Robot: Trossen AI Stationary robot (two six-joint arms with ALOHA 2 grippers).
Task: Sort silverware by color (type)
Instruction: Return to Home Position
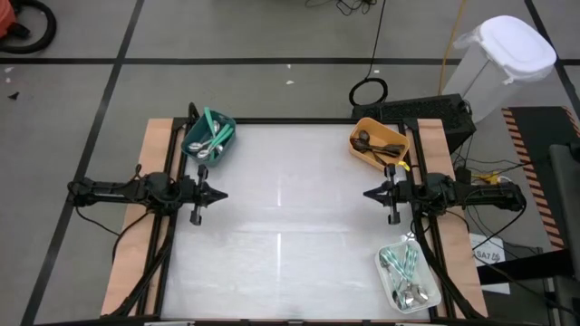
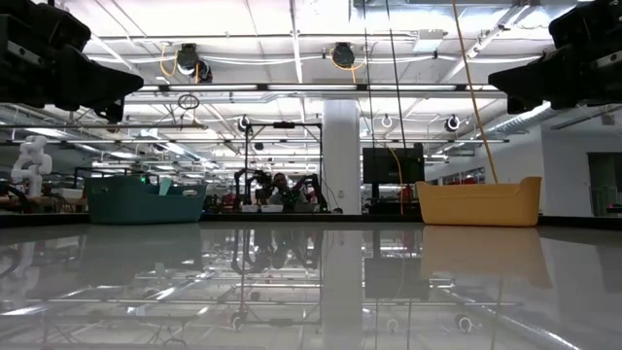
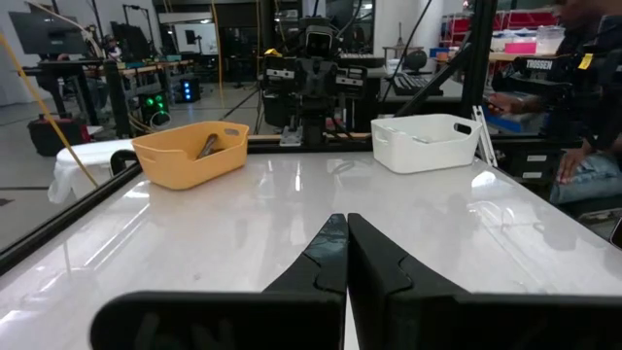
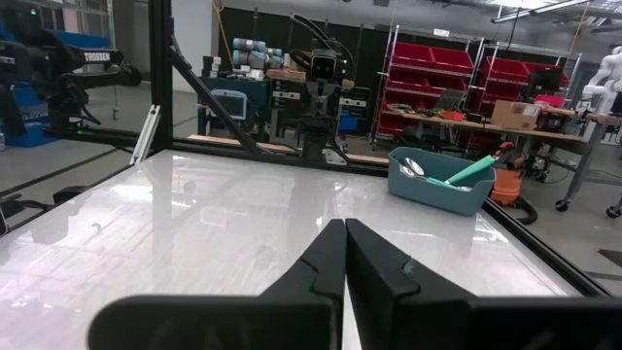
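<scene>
Table middle open, bins (three) at edges

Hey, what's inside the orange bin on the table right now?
Several dark utensils lie piled in the orange bin, at least one of them a spoon. They overlap, so their number and anything beneath them cannot be seen. The low view shows only the bin's outer wall.

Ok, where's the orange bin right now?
In the high view, the orange bin sits at the top right corner of the table, just beyond the right gripper, with dark utensils inside.
</scene>
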